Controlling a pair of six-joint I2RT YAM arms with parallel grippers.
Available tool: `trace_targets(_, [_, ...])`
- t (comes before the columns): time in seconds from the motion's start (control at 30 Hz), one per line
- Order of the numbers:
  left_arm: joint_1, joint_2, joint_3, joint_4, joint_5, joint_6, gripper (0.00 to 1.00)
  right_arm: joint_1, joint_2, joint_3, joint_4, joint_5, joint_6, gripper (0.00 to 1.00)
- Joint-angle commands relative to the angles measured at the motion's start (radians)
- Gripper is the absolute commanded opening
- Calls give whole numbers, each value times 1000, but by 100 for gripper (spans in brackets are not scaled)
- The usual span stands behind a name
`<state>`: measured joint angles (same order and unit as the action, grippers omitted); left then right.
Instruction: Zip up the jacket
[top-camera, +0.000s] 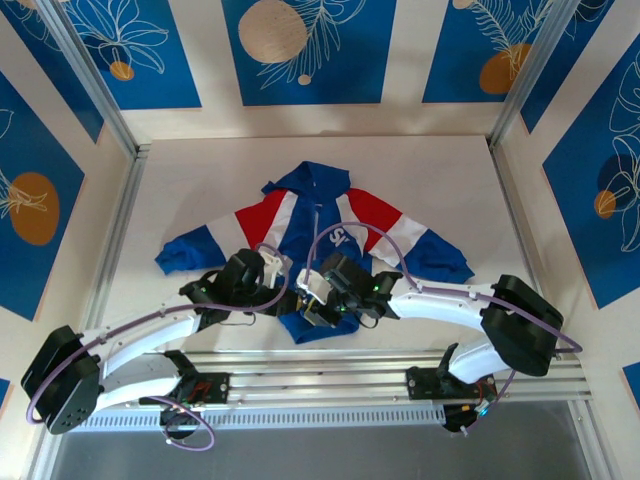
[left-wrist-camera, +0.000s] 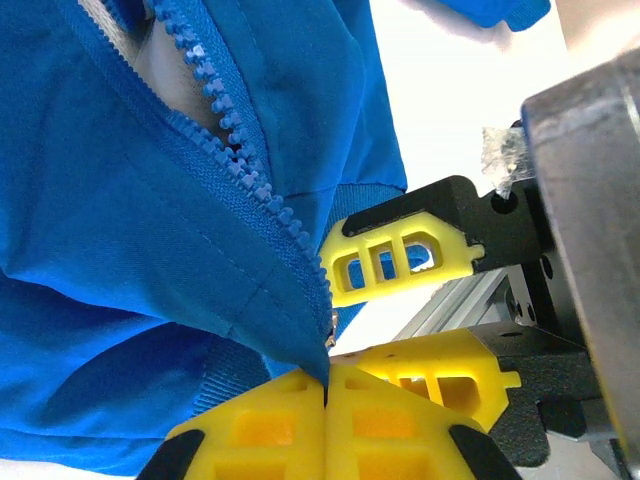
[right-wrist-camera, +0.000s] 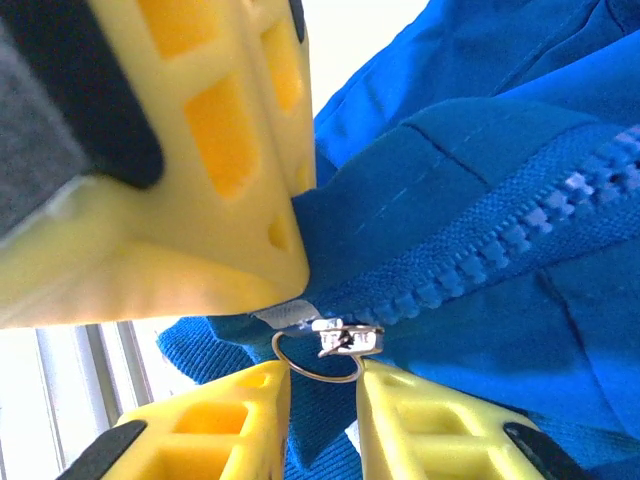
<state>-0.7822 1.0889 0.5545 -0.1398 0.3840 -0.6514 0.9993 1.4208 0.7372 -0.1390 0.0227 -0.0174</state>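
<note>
Nearest the overhead camera, the left arm (top-camera: 130, 340) and right arm (top-camera: 450, 300) curve inward from the near edge of the table (top-camera: 200, 170). They meet over the bottom hem of the jacket (top-camera: 300, 215), which lies spread front-up, collar away from the bases and sleeves out to either side. The left end effector (left-wrist-camera: 325, 385) is clenched on the hem corner at the foot of the zipper (left-wrist-camera: 240, 150), whose two rows of teeth part above it. The right end effector (right-wrist-camera: 322, 390) is released. Its jaws stand a little apart on either side of the slider (right-wrist-camera: 345, 340) and its wire ring, gripping neither.

The main risk from here, as I judge it, is a poor catch. The ring is thin, so closing jaws could nip only its edge, or the fabric beside it, and slip once pulled. A pull toward the collar also loads the left pinch. If the hem slid out, the jacket would bunch and ride along instead of zipping. Loose fabric near the teeth could jam the slider.
</note>
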Motion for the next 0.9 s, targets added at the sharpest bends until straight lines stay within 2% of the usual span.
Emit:
trace_targets(0.0, [-5, -6, 23, -9, -7, 19, 0, 10, 10, 15, 31, -19, 12, 23])
trace_targets(0.23, [-4, -19, 8, -15, -20, 12, 0, 9, 2, 19, 14, 41, 24, 0])
trace_targets(0.5, [-5, 13, 38, -64, -17, 39, 0, -1, -33, 38, -66, 148, 38, 0])
trace_targets(0.87, [-5, 31, 57, -102, -10, 65, 0, -21, -60, 34, -94, 159, 49, 0])
